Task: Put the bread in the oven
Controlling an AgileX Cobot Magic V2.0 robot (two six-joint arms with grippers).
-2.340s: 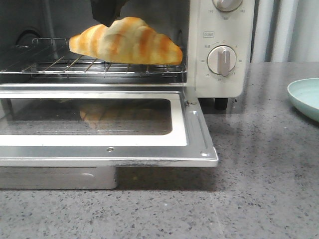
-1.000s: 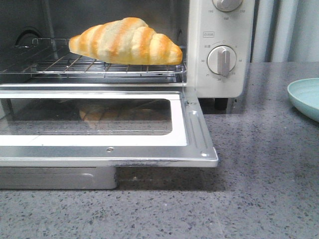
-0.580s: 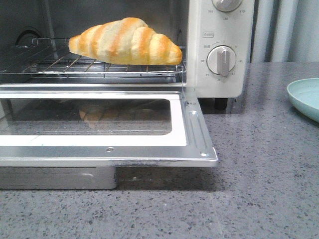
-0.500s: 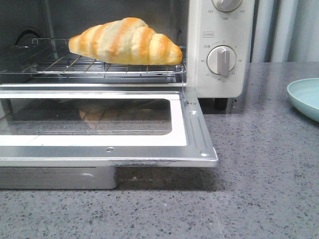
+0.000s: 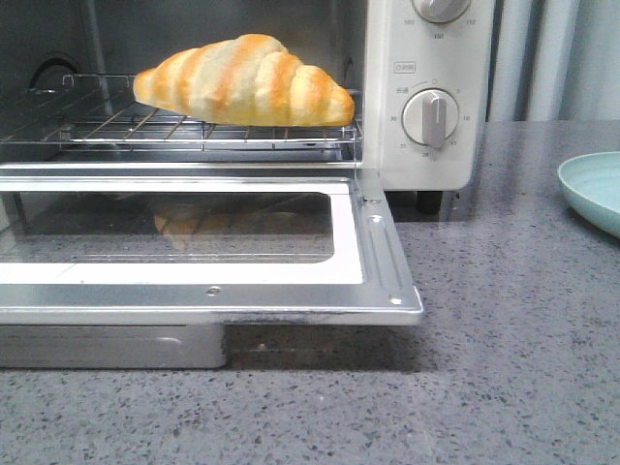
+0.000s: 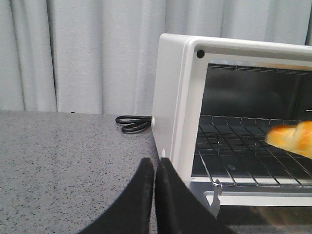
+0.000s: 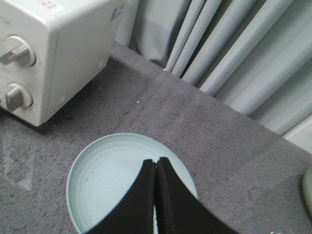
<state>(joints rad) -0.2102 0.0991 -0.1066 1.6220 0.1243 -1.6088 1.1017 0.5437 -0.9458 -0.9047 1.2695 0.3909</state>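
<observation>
The bread point(image 5: 244, 81), a cream roll with golden-orange stripes, lies on the wire rack point(image 5: 126, 129) inside the cream-white oven point(image 5: 426, 58). The oven door point(image 5: 378, 262) hangs open and flat toward the front. In the left wrist view one end of the bread point(image 6: 291, 138) shows on the rack. My left gripper point(image 6: 155, 163) is shut and empty, off the oven's left front corner point(image 6: 181, 97). My right gripper point(image 7: 156, 163) is shut and empty above the pale green plate point(image 7: 107, 180), to the right of the oven point(image 7: 53, 53). Neither gripper shows in the front view.
The pale green plate point(image 5: 593, 189) lies on the grey speckled counter point(image 5: 513, 368) at the right. A black cord point(image 6: 132, 124) lies coiled behind the oven's left side. Grey curtains point(image 6: 78, 53) hang behind the counter.
A dark gripper stood over the bread inside the oven 2.3 s ago; it is out of the front view now. The bread has stayed on the rack.
</observation>
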